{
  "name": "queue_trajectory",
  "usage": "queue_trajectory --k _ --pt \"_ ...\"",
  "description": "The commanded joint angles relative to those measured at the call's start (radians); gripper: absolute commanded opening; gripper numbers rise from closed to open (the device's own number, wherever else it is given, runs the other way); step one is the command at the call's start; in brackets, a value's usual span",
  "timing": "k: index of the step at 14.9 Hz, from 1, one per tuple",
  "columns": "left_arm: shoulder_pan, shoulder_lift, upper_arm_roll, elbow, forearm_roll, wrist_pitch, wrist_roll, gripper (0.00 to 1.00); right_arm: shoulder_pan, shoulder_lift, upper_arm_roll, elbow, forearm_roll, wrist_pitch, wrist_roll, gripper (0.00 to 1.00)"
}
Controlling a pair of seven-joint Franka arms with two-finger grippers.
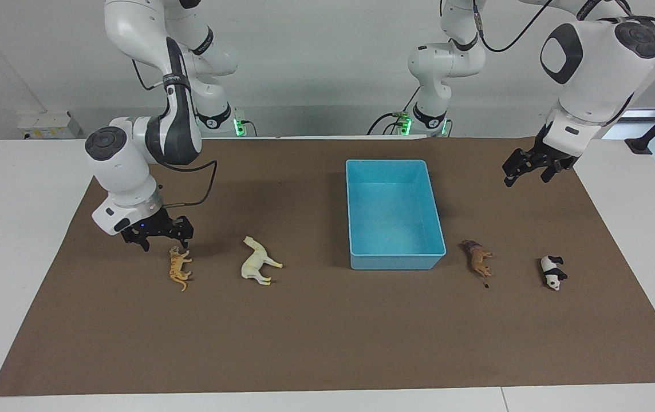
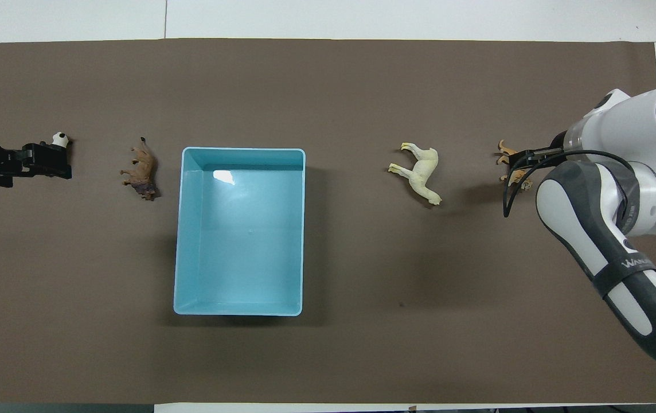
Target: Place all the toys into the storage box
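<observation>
Four toys lie on their sides on the brown mat. The orange tiger [image 1: 178, 270] [image 2: 502, 150] and cream horse [image 1: 257, 262] [image 2: 421, 174] are toward the right arm's end. The brown lion [image 1: 478, 258] [image 2: 141, 169] and the panda [image 1: 552, 272] [image 2: 61, 138] are toward the left arm's end. Between the pairs sits the light blue storage box [image 1: 396, 262] [image 2: 242, 151], with nothing in it. My right gripper [image 1: 164, 241] [image 2: 520, 166] hangs open, low over the tiger's middle and partly covering it from above. My left gripper [image 1: 527, 178] [image 2: 59, 163] is open, raised high over the mat.
The brown mat [image 1: 327, 343] covers most of the white table [image 1: 12, 229]. Both arm bases [image 1: 216, 123] stand at the table's robot edge. The right arm's forearm and a looping cable [image 2: 511, 189] lie over the mat's corner at its end.
</observation>
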Motion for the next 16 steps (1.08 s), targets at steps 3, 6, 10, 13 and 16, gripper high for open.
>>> queue_trajectory --k 3,6,10,13,16 --pt "0.011 0.093 -0.009 -0.019 0.004 0.136 -0.014 1.00 -0.012 0.082 0.002 -0.012 0.008 0.094 -0.056 1.00" --pt "0.011 0.136 -0.009 -0.103 0.004 0.266 -0.015 1.00 -0.006 0.092 0.002 -0.032 0.008 0.140 -0.054 1.00" --pt "0.004 0.164 -0.009 -0.217 0.004 0.463 -0.061 1.00 -0.006 0.121 0.002 -0.033 0.008 0.184 -0.052 1.00" --pt "-0.005 0.207 -0.009 -0.254 0.004 0.547 -0.084 1.00 -0.006 0.119 0.002 -0.049 0.008 0.186 -0.056 1.00" --pt "-0.028 0.244 -0.010 -0.265 0.004 0.573 -0.208 1.00 -0.002 0.118 0.002 -0.059 0.008 0.205 -0.059 1.00"
